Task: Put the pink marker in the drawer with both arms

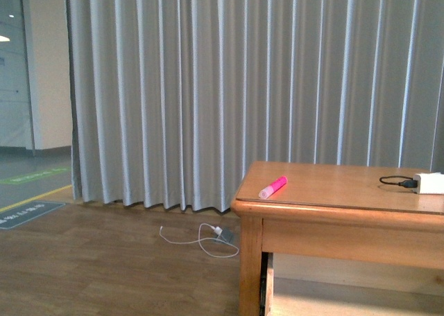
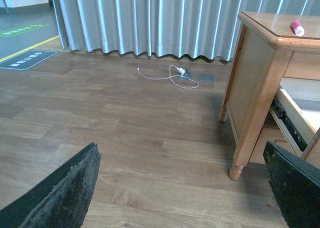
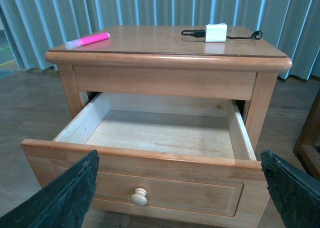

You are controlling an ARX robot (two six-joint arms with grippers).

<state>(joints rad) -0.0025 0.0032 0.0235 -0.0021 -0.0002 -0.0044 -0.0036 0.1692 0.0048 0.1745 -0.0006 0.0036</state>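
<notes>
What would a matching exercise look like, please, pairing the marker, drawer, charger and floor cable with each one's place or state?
1. pink marker
2. drawer
3. white charger
4. white cable

A. pulled open
B. on the floor by the curtain
C. lying near a corner of the dresser top
D. on the dresser top, black cable attached

Pairs: 1-C, 2-A, 3-D, 4-B.

Dresser top (image 3: 150, 42): pink marker (image 3: 87, 40), charger (image 3: 216, 32)
</notes>
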